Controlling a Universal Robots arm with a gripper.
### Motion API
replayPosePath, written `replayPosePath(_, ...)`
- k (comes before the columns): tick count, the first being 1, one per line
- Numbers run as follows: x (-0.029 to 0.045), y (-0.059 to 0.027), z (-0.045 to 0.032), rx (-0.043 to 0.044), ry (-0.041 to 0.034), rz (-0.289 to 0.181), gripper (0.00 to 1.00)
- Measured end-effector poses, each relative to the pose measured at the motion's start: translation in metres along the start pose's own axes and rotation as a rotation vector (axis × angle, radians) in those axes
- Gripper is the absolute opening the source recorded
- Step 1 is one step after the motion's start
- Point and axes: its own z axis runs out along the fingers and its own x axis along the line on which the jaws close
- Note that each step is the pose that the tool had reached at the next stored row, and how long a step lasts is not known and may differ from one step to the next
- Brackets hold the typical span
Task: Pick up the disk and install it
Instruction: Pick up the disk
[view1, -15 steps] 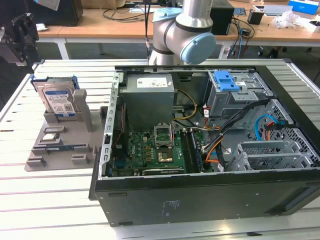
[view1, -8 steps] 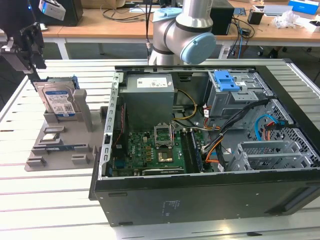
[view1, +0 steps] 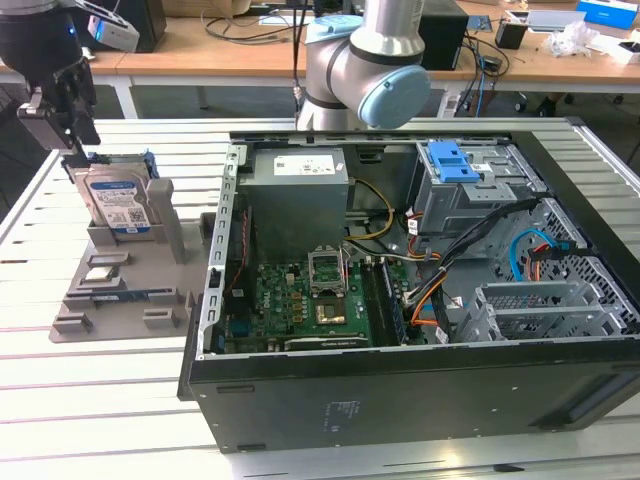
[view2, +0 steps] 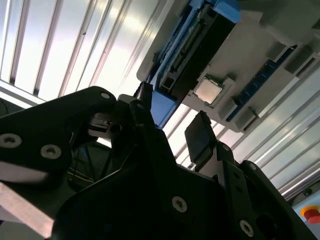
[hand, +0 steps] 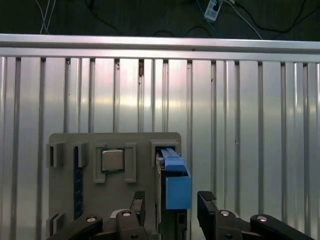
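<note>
The disk (view1: 120, 205), silver with a blue-and-white label and a blue carrier frame, stands on edge in a grey holder tray (view1: 130, 275) at the exterior view's left, outside the computer case. My gripper (view1: 72, 135) hangs just above its top edge. In the first wrist view the gripper (hand: 172, 202) is open, with one black finger on each side of the disk's blue frame (hand: 175, 182) and a small gap on both sides. The second wrist view shows the same straddle: gripper (view2: 172, 117), disk edge (view2: 200, 45).
The open computer case (view1: 400, 390) lies on the slatted metal table (view1: 100, 400), with the grey power supply (view1: 297, 200), the motherboard (view1: 300, 300) and a metal drive cage (view1: 470, 195) topped by a blue clip (view1: 455, 160). A processor chip (hand: 112, 160) sits in the holder tray.
</note>
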Motion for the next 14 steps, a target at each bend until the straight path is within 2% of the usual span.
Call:
replayPosePath(2, -0.0021, -0.0004, 0.0057, 0.0, 0.0006, -0.003, 0.54)
replayPosePath(14, -0.0015, -0.0052, 0.0366, -0.0006, 0.0011, -0.007, 0.54)
